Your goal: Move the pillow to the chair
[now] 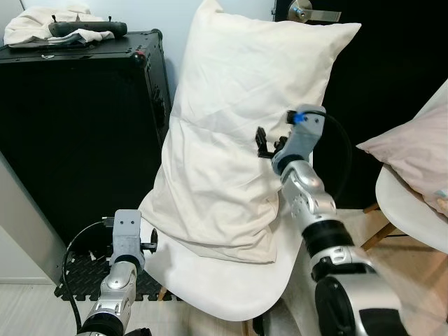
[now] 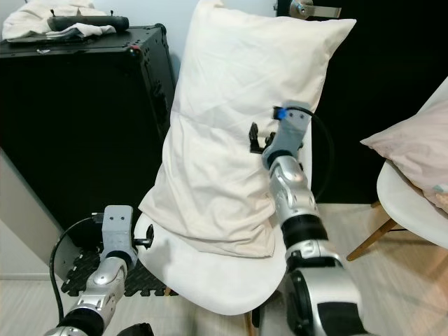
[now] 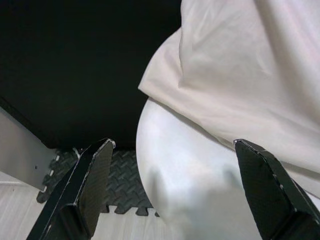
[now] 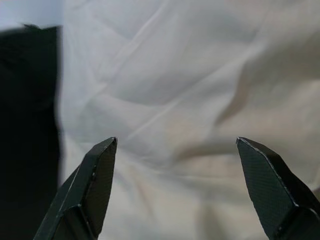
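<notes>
Left wrist view: left gripper (image 3: 170,190), matte black fingers spread wide, nothing between them, low by the chair's front left edge.
Chair (image 1: 231,280): smooth white moulded shell seat, rounded rim.
Floor mat (image 3: 120,190): black, textured, interlocking edges, under the chair.
Right gripper (image 4: 177,185): fingers spread wide, facing the pillow's right side at mid-height, holding nothing.
Pillow (image 1: 238,133): cream cloth, soft and creased, standing upright on the seat, leaning on the backrest.
Black case (image 1: 77,133): boxy, left of chair; crumpled cloth (image 1: 42,28) on top.
Writing: none legible.
</notes>
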`<state>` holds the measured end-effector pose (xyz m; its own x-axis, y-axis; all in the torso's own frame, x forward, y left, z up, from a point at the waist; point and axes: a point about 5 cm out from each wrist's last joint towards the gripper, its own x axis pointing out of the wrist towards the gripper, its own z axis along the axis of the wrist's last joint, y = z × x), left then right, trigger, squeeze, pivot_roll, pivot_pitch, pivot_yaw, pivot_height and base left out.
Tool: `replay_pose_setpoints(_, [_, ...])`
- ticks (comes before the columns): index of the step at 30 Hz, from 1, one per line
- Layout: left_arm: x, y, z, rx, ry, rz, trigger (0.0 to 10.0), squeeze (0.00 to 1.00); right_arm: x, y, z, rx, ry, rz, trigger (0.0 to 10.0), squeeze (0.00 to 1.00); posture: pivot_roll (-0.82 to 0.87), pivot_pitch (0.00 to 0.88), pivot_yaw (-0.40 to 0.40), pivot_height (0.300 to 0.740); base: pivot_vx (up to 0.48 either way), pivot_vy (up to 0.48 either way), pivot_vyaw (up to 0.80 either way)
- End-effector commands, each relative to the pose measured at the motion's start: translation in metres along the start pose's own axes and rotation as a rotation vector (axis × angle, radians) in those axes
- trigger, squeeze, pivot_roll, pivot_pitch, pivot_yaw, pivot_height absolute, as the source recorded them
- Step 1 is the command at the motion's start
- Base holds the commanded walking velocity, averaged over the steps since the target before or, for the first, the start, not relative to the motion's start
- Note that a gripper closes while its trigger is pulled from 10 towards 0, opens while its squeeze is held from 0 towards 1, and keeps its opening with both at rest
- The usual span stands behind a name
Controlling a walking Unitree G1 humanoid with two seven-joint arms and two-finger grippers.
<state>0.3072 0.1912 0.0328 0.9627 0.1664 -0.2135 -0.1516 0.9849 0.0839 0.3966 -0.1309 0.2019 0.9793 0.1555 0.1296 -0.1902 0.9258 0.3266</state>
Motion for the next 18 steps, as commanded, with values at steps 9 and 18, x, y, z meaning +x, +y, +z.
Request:
replay_pose_setpoints(9, [-0.001, 0.0, -0.007, -0.016, 0.053, 0.0, 10.0, 0.0, -0.009, -0.016, -0.008, 0.098, 0.005, -0.001, 10.0, 0.0, -0.2, 0.005, 0.03, 0.59, 0.0, 0.0, 0.0])
replay_pose_setpoints(18, [0.0, -0.001, -0.007, -0.019, 0.058, -0.008, 10.0, 0.0, -0.011, -0.018, -0.01, 0.112, 0.007, 0.019, 10.0, 0.0, -0.2, 0.004, 0.033, 0.63, -0.206, 0.0, 0.0])
